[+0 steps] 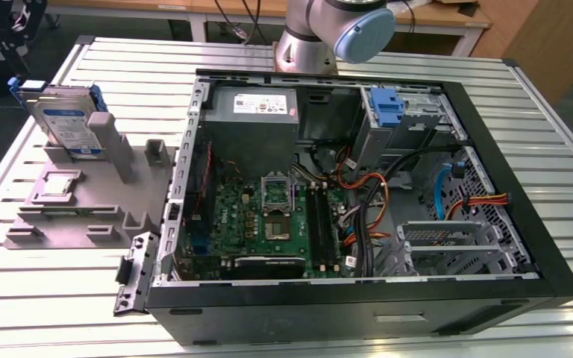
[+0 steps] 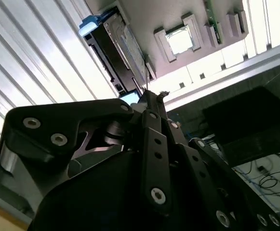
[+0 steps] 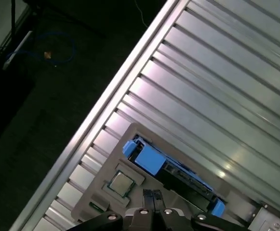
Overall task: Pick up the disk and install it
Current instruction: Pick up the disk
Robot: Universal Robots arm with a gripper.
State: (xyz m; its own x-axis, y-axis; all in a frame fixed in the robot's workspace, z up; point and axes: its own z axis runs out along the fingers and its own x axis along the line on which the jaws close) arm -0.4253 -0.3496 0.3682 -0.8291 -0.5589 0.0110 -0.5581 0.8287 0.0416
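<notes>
one end effector [image 3: 152,195], closed together on nothing, hovers off the desk [image 3: 217,86]; one disk [image 3: 176,172] stands ahead of it in one grey holder [image 3: 112,161], one chip [image 3: 120,184] alongside.

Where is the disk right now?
In the exterior view, the disk stands on edge in the grey holder at the exterior view's left, beside the open computer case.

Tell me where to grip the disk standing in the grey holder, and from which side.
Best to grip the disk across its two flat faces near the top edge, coming down from above. It stands on edge in the grey holder, so its lower part sits slotted while the top juts free.
</notes>
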